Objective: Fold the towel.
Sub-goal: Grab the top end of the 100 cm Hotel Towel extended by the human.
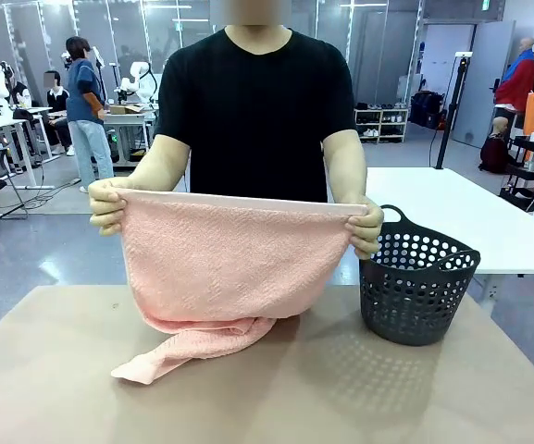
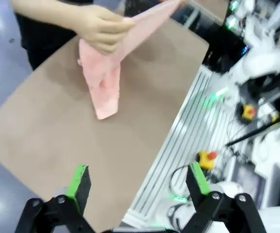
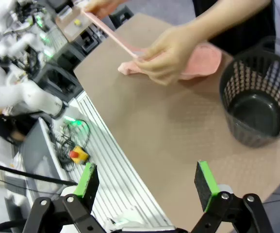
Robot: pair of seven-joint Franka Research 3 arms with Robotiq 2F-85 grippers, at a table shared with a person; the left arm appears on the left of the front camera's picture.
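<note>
Front view gives me the person at the far edge of the table (image 1: 63, 370), holding the towel (image 1: 229, 259) up by its top edge, stretched flat between one hand (image 1: 107, 205) and the other hand (image 1: 366, 227). The lower part of the towel sags onto the table about midway along the far edge, and a bunched tail lies toward the near left corner. The basket (image 1: 417, 287) stands upright toward the far right corner, just beside the hanging towel.

On the left wrist view my left pincer (image 2: 138, 174) has its fingers wide apart and grips nothing, hanging over an edge of the table, well apart from the towel. On the right wrist view my right pincer (image 3: 147, 170) is likewise spread with nothing between its pads, above the table's edge, with the basket ahead of it.
</note>
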